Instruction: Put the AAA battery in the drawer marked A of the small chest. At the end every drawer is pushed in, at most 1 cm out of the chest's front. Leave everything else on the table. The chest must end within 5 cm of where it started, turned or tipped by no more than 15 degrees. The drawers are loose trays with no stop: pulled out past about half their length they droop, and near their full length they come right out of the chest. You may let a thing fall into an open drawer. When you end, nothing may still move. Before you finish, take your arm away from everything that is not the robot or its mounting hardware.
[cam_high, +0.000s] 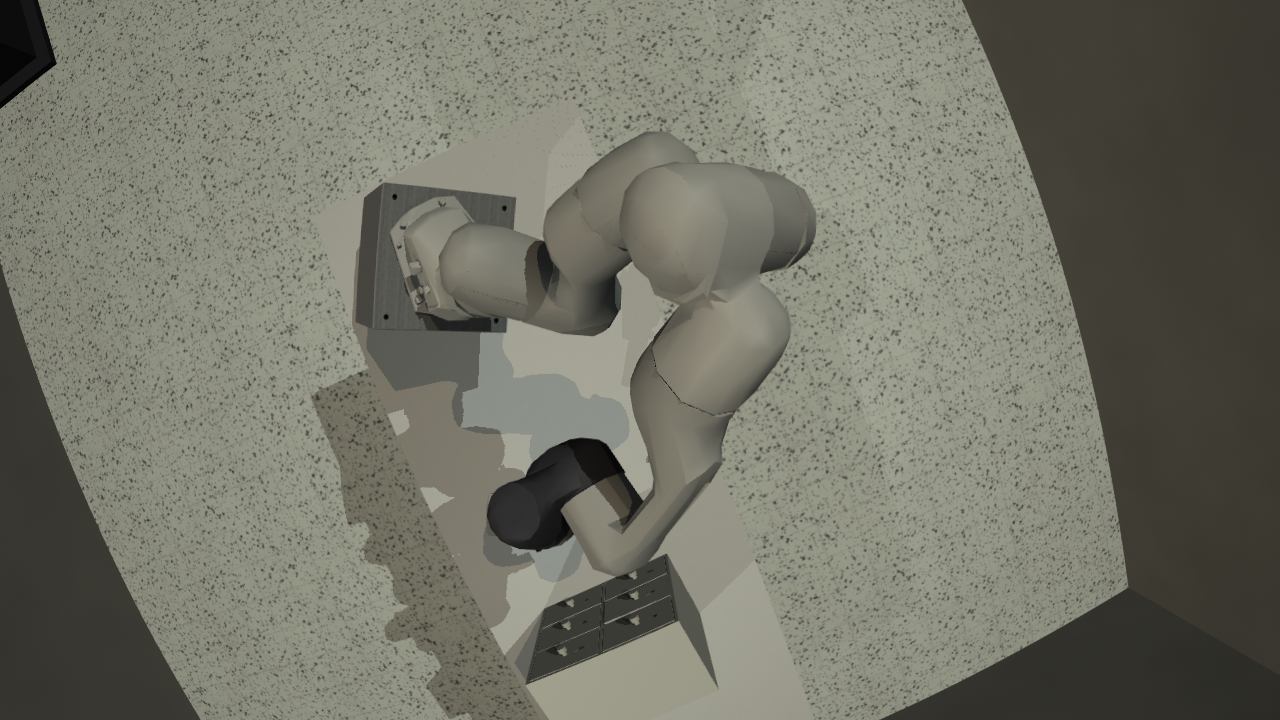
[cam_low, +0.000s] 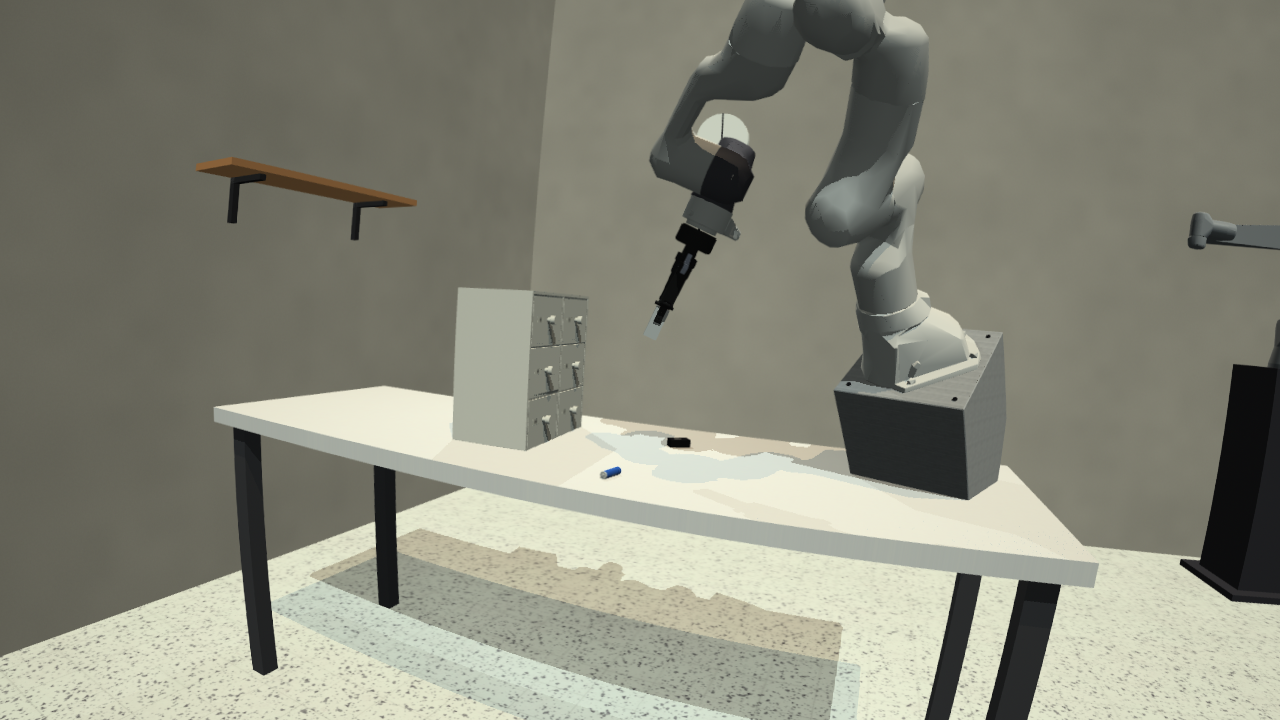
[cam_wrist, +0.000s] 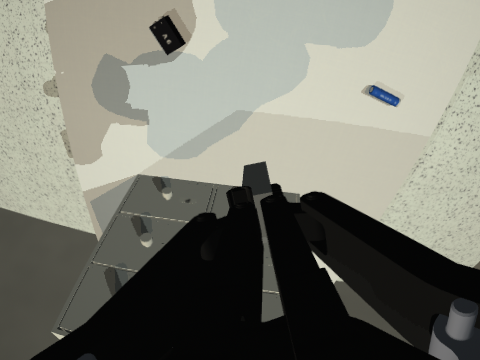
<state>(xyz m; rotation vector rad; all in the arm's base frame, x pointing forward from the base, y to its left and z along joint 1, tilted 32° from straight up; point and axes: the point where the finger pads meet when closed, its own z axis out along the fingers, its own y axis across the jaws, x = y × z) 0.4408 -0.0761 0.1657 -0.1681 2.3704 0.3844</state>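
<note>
The blue AAA battery (cam_low: 610, 471) lies on the table near its front edge, in front of the chest; it also shows in the wrist view (cam_wrist: 384, 95). The small grey chest (cam_low: 519, 367) stands on the table with all its drawers pushed in; it shows in the overhead view (cam_high: 608, 617) and at the lower left of the wrist view (cam_wrist: 160, 234). My gripper (cam_low: 660, 317) is shut and empty. It hangs in the air, pointing steeply down, to the right of the chest's top drawers and well above the table. Its fingertips show in the wrist view (cam_wrist: 256, 196). I cannot read the drawer labels.
A small black block (cam_low: 677, 441) lies on the table between the chest and my grey base block (cam_low: 921, 420); it also shows in the wrist view (cam_wrist: 167, 35). A wooden shelf (cam_low: 304, 183) hangs on the wall at the left.
</note>
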